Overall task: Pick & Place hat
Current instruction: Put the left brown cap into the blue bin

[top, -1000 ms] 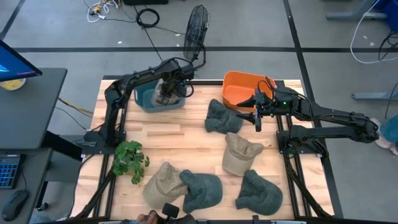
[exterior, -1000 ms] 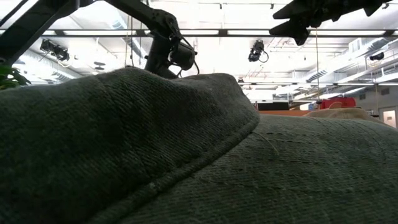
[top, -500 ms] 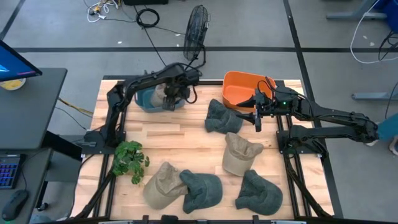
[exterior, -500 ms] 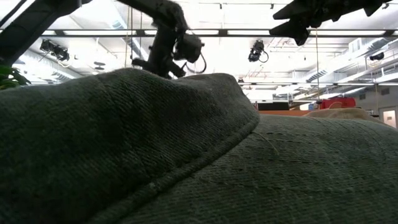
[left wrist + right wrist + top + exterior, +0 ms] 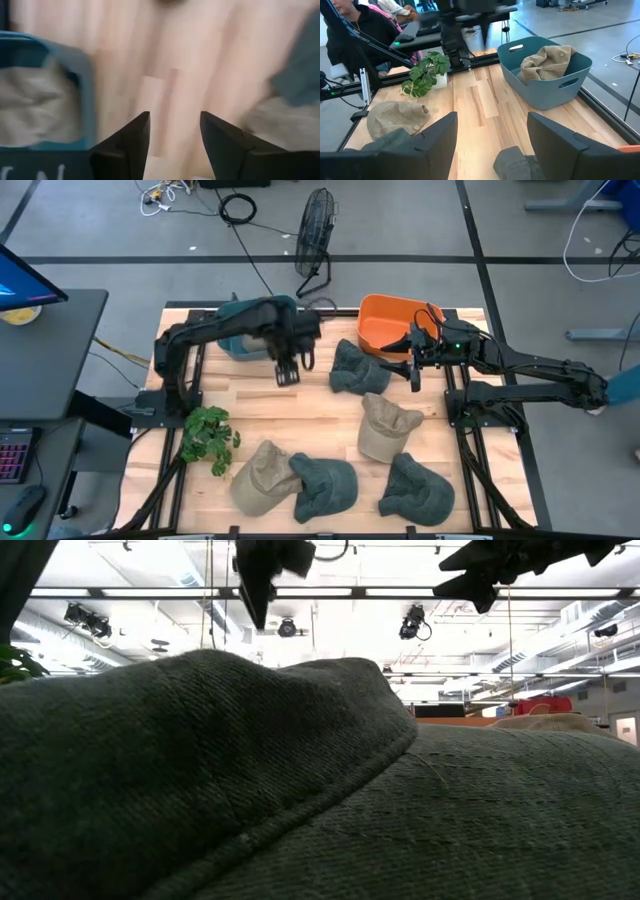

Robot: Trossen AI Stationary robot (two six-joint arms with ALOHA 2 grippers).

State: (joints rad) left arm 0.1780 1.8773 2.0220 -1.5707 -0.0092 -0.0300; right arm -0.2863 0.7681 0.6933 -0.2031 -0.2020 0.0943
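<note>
Several hats lie on the wooden table: dark green ones (image 5: 355,368), (image 5: 325,483), (image 5: 415,488) and tan ones (image 5: 385,427), (image 5: 262,470). Another tan hat (image 5: 547,57) lies inside the blue bin (image 5: 540,85) at the far left. My left gripper (image 5: 287,370) is open and empty above bare table, between the blue bin (image 5: 235,342) and the nearest green hat; its wrist view (image 5: 172,117) shows the bin with the tan hat (image 5: 30,105) inside it. My right gripper (image 5: 412,360) is open and empty, hovering by the orange bin (image 5: 395,320).
A small potted plant (image 5: 208,435) stands near the table's left edge. The orange bin sits at the far right. A dark green hat (image 5: 300,790) fills the low view's foreground. People sit beyond the table (image 5: 355,25).
My left gripper has left the blue bin, risen, and swung toward the table's near edge and a little to the right, ending over bare wood. The tan hat stays lying in the blue bin.
</note>
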